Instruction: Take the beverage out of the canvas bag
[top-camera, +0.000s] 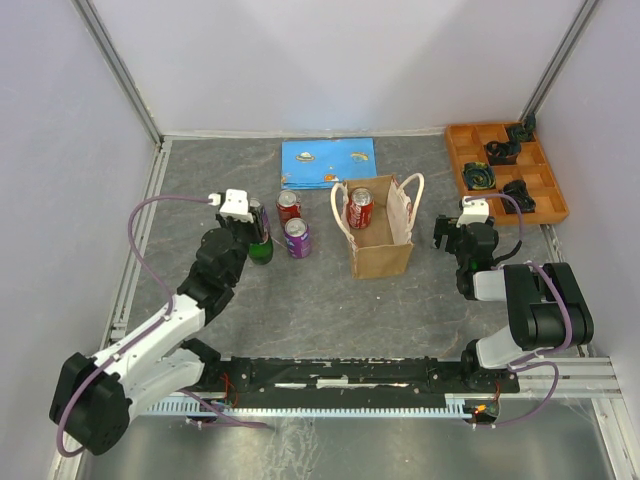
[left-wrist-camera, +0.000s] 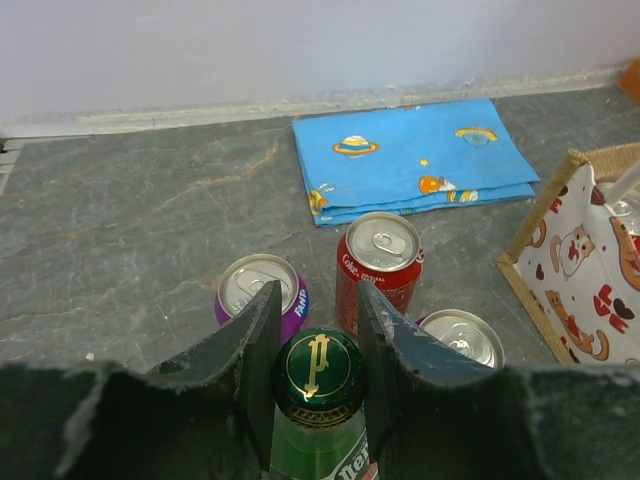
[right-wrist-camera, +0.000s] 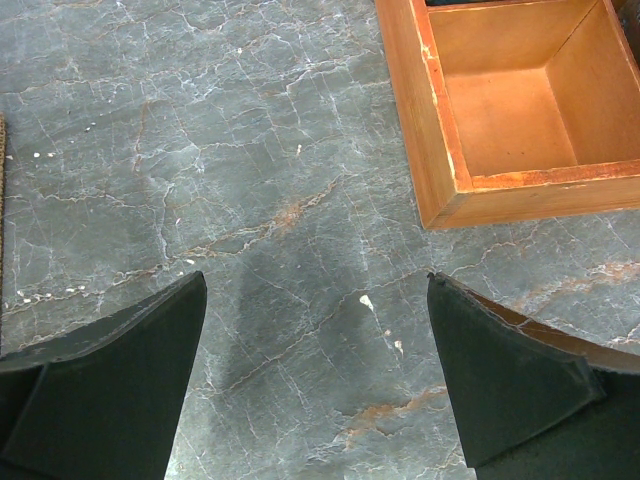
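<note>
The tan canvas bag (top-camera: 382, 254) stands open at mid-table with cream handles; a red Coke can (top-camera: 360, 208) stands inside it. The bag's edge and cat-print lining show in the left wrist view (left-wrist-camera: 585, 275). My left gripper (top-camera: 254, 222) is left of the bag, its jaws closed on the gold-marked cap of an upright green bottle (left-wrist-camera: 318, 372) that stands on the table (top-camera: 262, 248). My right gripper (right-wrist-camera: 315, 280) (top-camera: 462, 225) is open and empty over bare table, right of the bag.
Beside the bottle stand a purple Fanta can (left-wrist-camera: 262, 290), a red Coke can (left-wrist-camera: 378, 265) and another purple can (left-wrist-camera: 462, 338). A folded blue cloth (top-camera: 328, 162) lies at the back. An orange compartment tray (top-camera: 480, 145) with dark objects sits back right; its corner shows in the right wrist view (right-wrist-camera: 440, 190).
</note>
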